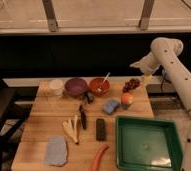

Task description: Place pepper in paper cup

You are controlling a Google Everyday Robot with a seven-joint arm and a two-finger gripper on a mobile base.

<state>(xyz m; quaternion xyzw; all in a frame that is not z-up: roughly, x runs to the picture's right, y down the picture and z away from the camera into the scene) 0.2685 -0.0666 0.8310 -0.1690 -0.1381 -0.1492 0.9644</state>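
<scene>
Camera view: pepper lay at the table's (pixel 39 125) near edge

The pepper (pixel 99 157) lay midway along the near edge. Its long axis slanted, with the slim tip pointing toward the far-right corner. The paper cup (pixel 56 86) stood upright near the far-left corner. The gripper (pixel 144 76) hung over the far-right corner; it was open.

Light is warm and dim overall. The brightest zone is the pale floor (pixel 99 12) at the top edge, with a dark band beneath it. The counter (pixel 44 112) takes soft overhead light, and items on it cast short, faint shadows. The white arm (pixel 178 75) is well lit. The pincer (pixel 145 78) hangs over the counter's far right corner, partly shaded. A pale sheen marks the green tray (pixel 149 119).
</scene>
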